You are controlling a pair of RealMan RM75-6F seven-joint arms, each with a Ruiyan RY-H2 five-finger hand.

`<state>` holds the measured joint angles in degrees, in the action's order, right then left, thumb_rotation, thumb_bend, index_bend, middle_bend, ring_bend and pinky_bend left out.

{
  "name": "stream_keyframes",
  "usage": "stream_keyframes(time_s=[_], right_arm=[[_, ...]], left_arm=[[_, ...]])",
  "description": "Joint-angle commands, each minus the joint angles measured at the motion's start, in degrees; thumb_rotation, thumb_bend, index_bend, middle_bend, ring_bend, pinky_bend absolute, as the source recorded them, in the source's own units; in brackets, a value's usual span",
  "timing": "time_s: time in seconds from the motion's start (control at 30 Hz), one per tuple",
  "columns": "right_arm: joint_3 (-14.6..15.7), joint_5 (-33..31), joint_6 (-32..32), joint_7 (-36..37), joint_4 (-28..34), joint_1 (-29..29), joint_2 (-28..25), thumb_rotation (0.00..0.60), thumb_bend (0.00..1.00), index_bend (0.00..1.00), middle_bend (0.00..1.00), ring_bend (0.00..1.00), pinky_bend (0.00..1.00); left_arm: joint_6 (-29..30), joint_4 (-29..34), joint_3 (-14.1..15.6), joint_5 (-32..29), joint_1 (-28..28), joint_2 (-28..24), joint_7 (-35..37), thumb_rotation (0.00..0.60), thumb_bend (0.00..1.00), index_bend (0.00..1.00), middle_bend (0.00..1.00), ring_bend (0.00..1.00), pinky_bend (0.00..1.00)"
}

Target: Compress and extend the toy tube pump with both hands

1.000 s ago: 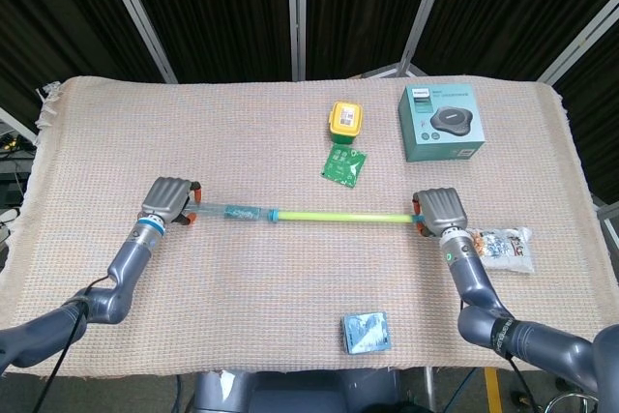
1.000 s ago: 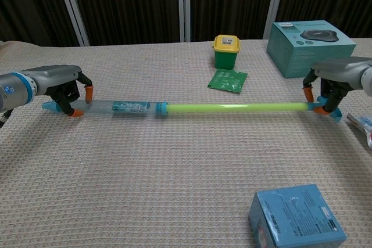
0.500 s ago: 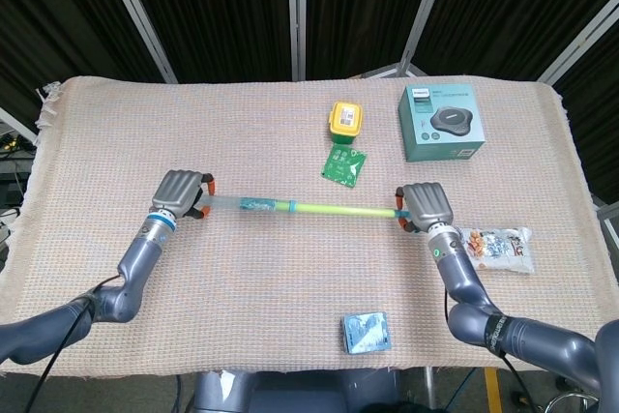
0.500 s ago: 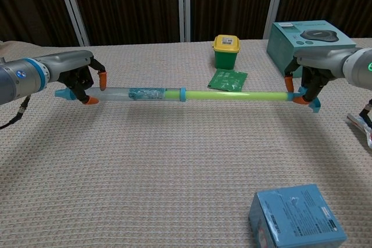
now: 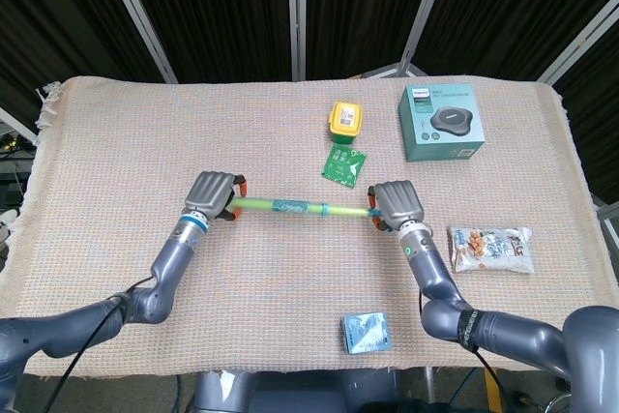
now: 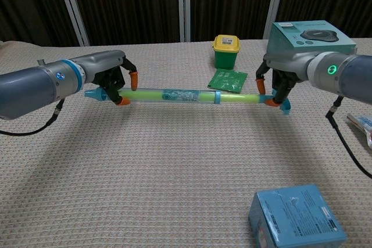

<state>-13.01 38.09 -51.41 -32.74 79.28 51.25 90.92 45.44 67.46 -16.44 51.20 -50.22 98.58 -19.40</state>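
The toy tube pump (image 5: 290,207) (image 6: 174,95) is held level just above the table, a clear barrel with a blue collar and only a short stretch of yellow-green rod showing at its right. My left hand (image 5: 213,197) (image 6: 113,78) grips the barrel's left end, where a blue tip sticks out. My right hand (image 5: 395,205) (image 6: 278,76) grips the rod's blue end piece. Both hands have orange fingertips curled around the pump.
A yellow-lidded green bin (image 5: 345,122) and a green packet (image 5: 344,164) lie just behind the pump. A teal product box (image 5: 442,122) stands at the back right, a snack bag (image 5: 491,248) at the right, and a small blue box (image 5: 366,332) near the front edge.
Both hands have moved toward each other. The rod has slid into the barrel, so the pump is much shorter than a second ago.
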Motion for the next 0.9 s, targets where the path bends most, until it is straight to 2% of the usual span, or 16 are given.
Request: stream_keyframes(time_s=[0.03, 0.17, 0.23, 0.27, 0.3, 0.33, 0.4, 0.43, 0.53, 0.73, 0.9], right_arm=[[0.0, -0.2, -0.3, -0.4, -0.4, 0.6, 0.9, 0.6, 0.53, 0.69, 1.0, 1.0, 1.0], [0.1, -0.3, -0.7, -0.5, -0.6, 1.0, 1.6, 0.6, 0.53, 0.69, 1.0, 1.0, 1.0], [0.1, -0.2, -0.9, -0.5, -0.6, 1.0, 1.7, 0.6, 0.5, 0.62, 1.0, 1.0, 1.0], [0.1, 0.0, -1.1, -0.4, -0.7, 1.0, 1.8, 0.6, 0.45, 0.56, 1.0, 1.0, 1.0], [0.3, 0.3, -1.4, -0.4, -0.8, 0.9, 1.7, 0.6, 0.34, 0.46, 1.0, 1.0, 1.0], [0.4, 0.5, -1.5, -0.4, -0.8, 0.8, 1.7, 0.6, 0.2, 0.36, 1.0, 1.0, 1.0], [0.7, 1.1, -1.7, 0.1, -0.8, 0.3, 1.0, 0.6, 0.04, 0.2, 1.0, 1.0, 1.0], [0.9, 1.7, -1.7, 0.5, -0.6, 0.1, 0.7, 0.6, 0.0, 0.11, 1.0, 1.0, 1.0], [2.0, 4.8, -2.7, 1.2, 0.0, -1.0, -0.8, 0.6, 0.0, 0.0, 1.0, 1.0, 1.0], [4.5, 12.9, -7.5, 4.6, 5.7, -5.4, -6.9, 0.6, 0.0, 0.0, 0.99, 1.0, 1.0], [6.3, 19.8, -13.0, 9.5, 10.0, -10.5, -13.1, 0.6, 0.0, 0.0, 0.97, 1.0, 1.0]], left_arm=[[0.4, 0.3, 0.1, -0.2, -0.3, 0.5, -0.3, 0.6, 0.45, 0.79, 0.89, 0.84, 1.0], [1.0, 0.4, 0.5, -0.5, -0.7, 1.2, -0.9, 0.6, 0.45, 0.79, 0.89, 0.84, 1.0], [1.2, 0.3, 0.6, -0.7, -0.8, 1.4, -1.0, 0.6, 0.44, 0.75, 0.89, 0.84, 1.0], [1.5, 0.2, 0.7, -0.6, -0.9, 1.5, -1.3, 0.6, 0.4, 0.64, 0.89, 0.84, 1.0], [2.2, 0.0, 0.9, -0.4, -0.8, 1.8, -1.5, 0.6, 0.36, 0.54, 0.89, 0.84, 1.0], [2.6, -0.1, 0.9, -0.5, -0.7, 1.9, -1.5, 0.6, 0.26, 0.34, 0.89, 0.84, 1.0], [3.1, 0.5, 0.7, -1.3, -0.4, 1.8, -1.3, 0.6, 0.09, 0.08, 0.89, 0.84, 1.0], [3.3, 1.0, 0.7, -1.4, -0.2, 1.5, -1.4, 0.6, 0.03, 0.01, 0.88, 0.84, 1.0], [4.5, 3.5, 0.9, -1.6, 0.6, -0.1, -1.6, 0.6, 0.0, 0.0, 0.85, 0.83, 1.0], [11.4, 12.3, 2.0, 1.6, 5.3, -6.9, -0.7, 0.6, 0.0, 0.0, 0.8, 0.79, 0.99], [17.7, 21.0, 3.8, 6.3, 11.1, -15.0, 2.3, 0.6, 0.0, 0.0, 0.73, 0.75, 0.94]])
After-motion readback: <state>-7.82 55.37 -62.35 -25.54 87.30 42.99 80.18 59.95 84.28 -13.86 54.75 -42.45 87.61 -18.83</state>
